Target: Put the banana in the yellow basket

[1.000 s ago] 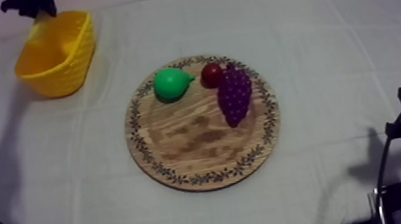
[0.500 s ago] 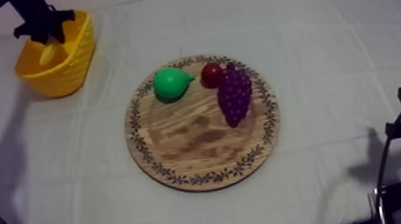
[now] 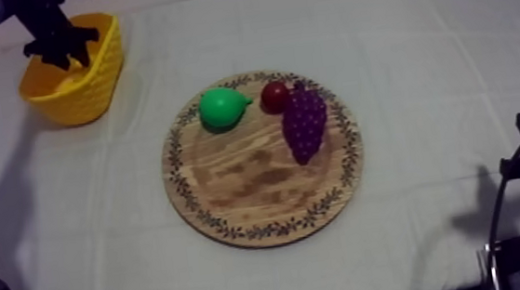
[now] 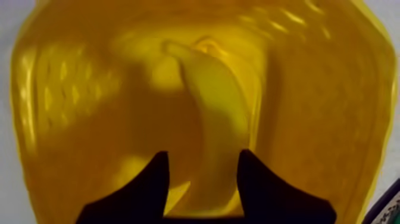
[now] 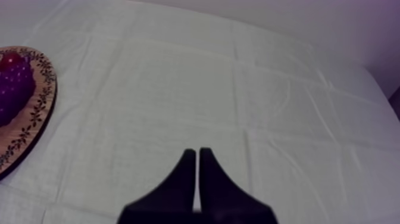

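At the tabletop's [image 3: 426, 90] far left corner, the left gripper [image 4: 202, 156] hangs inside the yellow basket [image 3: 80, 97], released, its fingers parted. The banana [image 4: 208, 101] lies on the basket floor beneath them. The best exit is probably straight up, so neither finger catches the rim and tips the basket off the nearby edge. Bare cloth toward the wooden board [image 3: 250, 190] leaves room to swing back. The pear [image 3: 220, 107], small red fruit [image 3: 274, 96] and grapes [image 3: 304, 125] sit on the board's far half. Near the right edge, the right gripper [image 5: 197, 154] is clenched on nothing.
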Robot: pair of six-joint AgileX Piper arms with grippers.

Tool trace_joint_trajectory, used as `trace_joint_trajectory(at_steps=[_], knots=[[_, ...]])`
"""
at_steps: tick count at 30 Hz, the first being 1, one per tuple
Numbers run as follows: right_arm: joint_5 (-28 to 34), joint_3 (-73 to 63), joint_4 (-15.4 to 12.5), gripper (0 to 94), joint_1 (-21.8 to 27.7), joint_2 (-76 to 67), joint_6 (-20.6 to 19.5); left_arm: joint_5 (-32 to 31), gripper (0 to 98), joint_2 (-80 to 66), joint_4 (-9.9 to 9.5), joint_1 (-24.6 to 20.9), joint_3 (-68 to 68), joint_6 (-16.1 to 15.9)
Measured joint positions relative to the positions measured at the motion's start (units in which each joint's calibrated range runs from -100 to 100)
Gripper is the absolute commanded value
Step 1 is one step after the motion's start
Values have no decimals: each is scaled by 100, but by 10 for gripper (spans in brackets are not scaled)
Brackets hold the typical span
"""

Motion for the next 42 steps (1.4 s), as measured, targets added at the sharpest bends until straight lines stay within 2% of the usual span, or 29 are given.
trace_joint_trajectory(at_steps=[4,6,10,13,19,26,34,42], knots=[[0,0,0,3,0,0,0,-177,477,-102,91,-4,92,-161],[0,0,0,3,0,0,0,-232,431,-163,114,-13,163,-191],[0,0,0,3,0,0,0,-407,143,-442,182,-15,460,-210],[0,0,0,3,0,0,0,-521,65,-720,299,-22,735,-345],[0,0,0,3,0,0,0,-1025,47,-1529,547,-44,1636,-592],[0,0,0,3,0,0,0,-1872,48,-3034,616,-1,3257,-730],[0,0,0,3,0,0,0,-2813,44,-4937,645,209,5163,-685],[0,0,0,3,0,0,3,-3647,37,-6823,694,416,7005,-476]])
